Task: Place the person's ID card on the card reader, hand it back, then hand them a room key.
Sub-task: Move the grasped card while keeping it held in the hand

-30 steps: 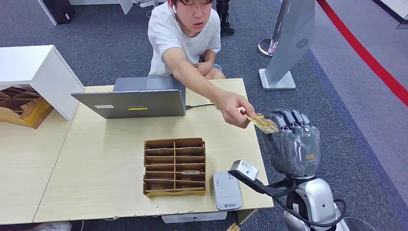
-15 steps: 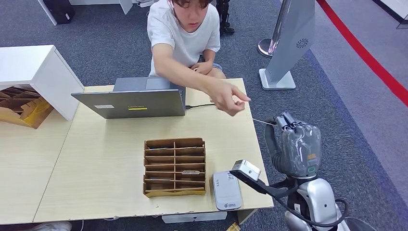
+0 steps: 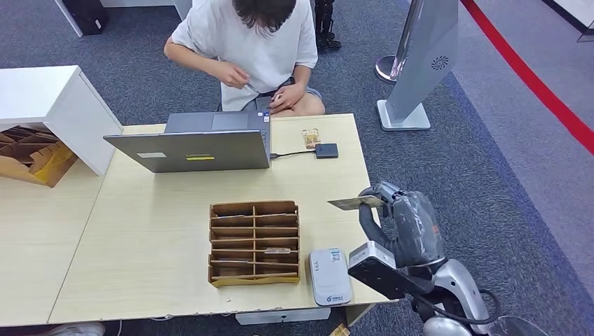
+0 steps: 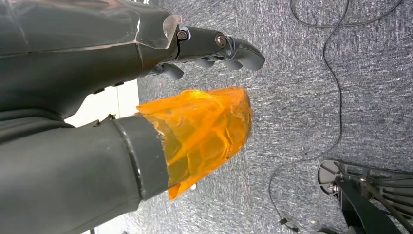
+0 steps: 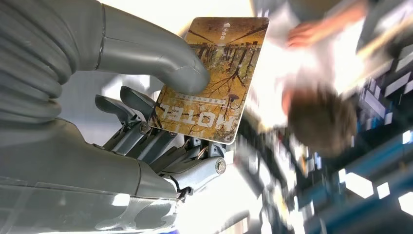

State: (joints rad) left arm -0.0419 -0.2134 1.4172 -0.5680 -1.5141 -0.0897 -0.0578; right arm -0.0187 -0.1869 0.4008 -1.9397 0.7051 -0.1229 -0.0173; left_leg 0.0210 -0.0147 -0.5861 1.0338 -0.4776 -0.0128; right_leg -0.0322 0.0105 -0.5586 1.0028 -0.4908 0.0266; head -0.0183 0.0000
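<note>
My right hand (image 3: 405,222) hovers over the table's right edge and pinches a card (image 3: 356,203) between thumb and fingers, held nearly edge-on to the head view. In the right wrist view the card (image 5: 214,78) shows yellow trees and the word HOTEL, with my thumb (image 5: 165,66) pressed on its face. The white card reader (image 3: 329,276) lies at the table's front edge, below and left of the card. The person (image 3: 249,42) sits behind the table with both hands near their lap. My left hand (image 4: 146,122) hangs over grey carpet, its fingers apart and holding nothing; orange tape covers the thumb tip.
A brown cardboard slotted card holder (image 3: 254,243) stands left of the reader. An open grey laptop (image 3: 192,143) sits at the back, cabled to a small black box (image 3: 326,150), with another card (image 3: 311,137) beside it. A grey stand base (image 3: 403,115) is on the floor at right.
The person let go of the card and drew their arm back to their lap. My right hand turned and came down toward the table with the card in it.
</note>
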